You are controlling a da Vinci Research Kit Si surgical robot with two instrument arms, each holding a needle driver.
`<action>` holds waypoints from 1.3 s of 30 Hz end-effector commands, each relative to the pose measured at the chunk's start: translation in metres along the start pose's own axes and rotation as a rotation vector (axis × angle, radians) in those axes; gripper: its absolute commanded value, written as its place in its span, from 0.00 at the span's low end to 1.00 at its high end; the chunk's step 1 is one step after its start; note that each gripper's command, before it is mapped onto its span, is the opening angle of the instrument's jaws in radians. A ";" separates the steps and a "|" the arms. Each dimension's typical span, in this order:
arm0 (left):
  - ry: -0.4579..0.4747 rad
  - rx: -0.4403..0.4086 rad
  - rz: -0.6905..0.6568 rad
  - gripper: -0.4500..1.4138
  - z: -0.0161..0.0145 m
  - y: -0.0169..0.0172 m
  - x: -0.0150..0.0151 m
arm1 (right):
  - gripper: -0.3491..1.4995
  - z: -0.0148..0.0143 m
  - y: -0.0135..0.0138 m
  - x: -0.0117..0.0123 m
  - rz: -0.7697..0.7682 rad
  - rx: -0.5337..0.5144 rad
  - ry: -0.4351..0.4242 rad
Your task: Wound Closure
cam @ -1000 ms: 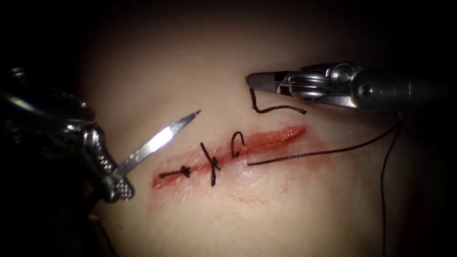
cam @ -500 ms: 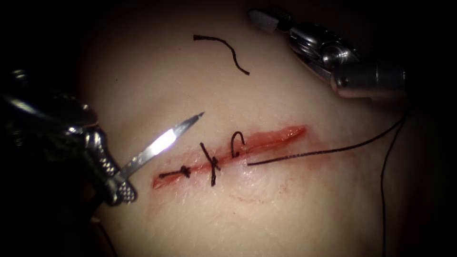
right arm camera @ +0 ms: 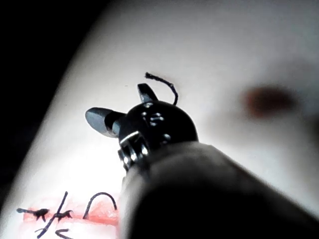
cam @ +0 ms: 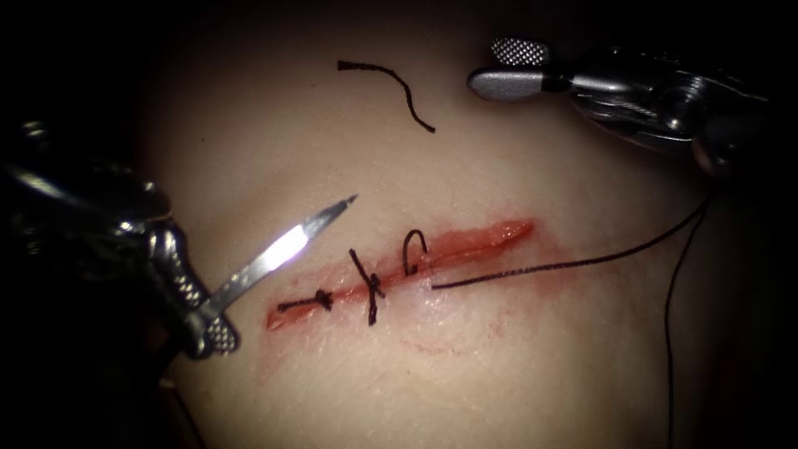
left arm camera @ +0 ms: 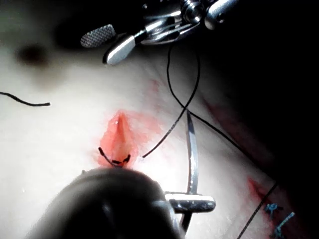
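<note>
We log two tools. The left tool (cam: 209, 320) clamps one needle (cam: 283, 247) near its back end, tip raised clear of the tissue (cam: 499, 366), left of the cut (cam: 465, 243). Along the cut: two knots (cam: 371, 287) and one loose loop (cam: 413, 249). One thread (cam: 573, 264) runs off right. One cut end (cam: 391, 83) lies above. The right tool (cam: 511, 68) gapes wide, holding nothing.

No text, label, brand, number or sign can be read in any of the views.
</note>
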 end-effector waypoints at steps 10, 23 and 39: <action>0.000 0.000 0.000 0.00 0.0003 -0.0006 0.0001 | 0.00 0.0041 -0.0044 -0.0100 0.093 -0.051 -0.305; 0.001 0.001 0.000 0.00 0.0003 -0.0006 0.0002 | 0.00 0.0075 -0.0056 -0.0113 0.185 -0.120 -0.302; 0.001 0.001 0.001 0.00 0.0004 -0.0007 0.0001 | 0.00 0.0088 -0.0049 -0.0078 0.221 -0.193 -0.164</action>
